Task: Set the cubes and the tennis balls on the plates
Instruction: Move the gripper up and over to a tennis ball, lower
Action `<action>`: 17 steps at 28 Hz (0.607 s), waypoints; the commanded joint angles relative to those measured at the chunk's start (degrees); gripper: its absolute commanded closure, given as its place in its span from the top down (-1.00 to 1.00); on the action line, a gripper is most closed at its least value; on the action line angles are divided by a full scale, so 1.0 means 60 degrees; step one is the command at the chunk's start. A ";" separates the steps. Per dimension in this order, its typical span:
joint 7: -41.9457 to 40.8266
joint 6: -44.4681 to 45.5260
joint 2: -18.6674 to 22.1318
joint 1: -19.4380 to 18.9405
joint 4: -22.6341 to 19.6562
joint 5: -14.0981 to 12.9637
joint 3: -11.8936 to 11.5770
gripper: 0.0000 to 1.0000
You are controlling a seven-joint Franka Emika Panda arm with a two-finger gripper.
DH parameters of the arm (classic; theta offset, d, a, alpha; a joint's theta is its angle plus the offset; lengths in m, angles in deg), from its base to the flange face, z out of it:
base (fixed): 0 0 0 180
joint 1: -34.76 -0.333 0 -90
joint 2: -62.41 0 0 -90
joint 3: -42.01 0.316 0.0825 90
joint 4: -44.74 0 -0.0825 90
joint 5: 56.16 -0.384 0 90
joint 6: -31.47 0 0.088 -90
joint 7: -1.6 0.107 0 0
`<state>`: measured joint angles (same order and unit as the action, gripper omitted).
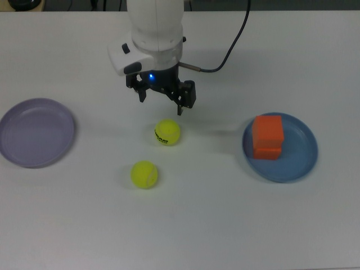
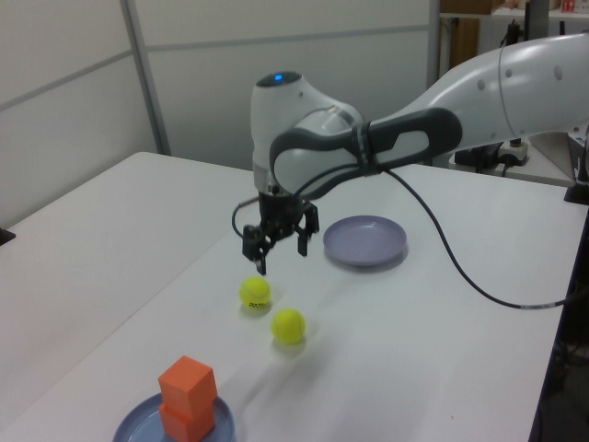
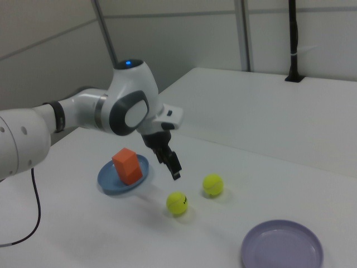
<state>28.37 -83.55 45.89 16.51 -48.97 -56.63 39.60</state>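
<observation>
gripper [image 1: 161, 103] open above tennis ball [image 1: 167, 132]

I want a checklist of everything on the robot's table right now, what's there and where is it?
Surface: plain white table, bare apart from the items below.
Job's things: two matte orange cubes stacked on the round blue plate; two fuzzy yellow-green tennis balls on the table, both with black lettering; round lavender plate empty.
Clutter: nothing seen.
Gripper: black two-finger gripper open, empty, above one ball.
Cables: black cable running from the wrist.
Surroundings: grey wall panels.
</observation>
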 commanded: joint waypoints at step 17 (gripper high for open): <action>-0.0330 -0.1059 -0.1362 -0.0138 -0.0436 -0.0244 0.0021 1.00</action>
<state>27.73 -88.45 37.99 16.21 -50.72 -56.75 39.96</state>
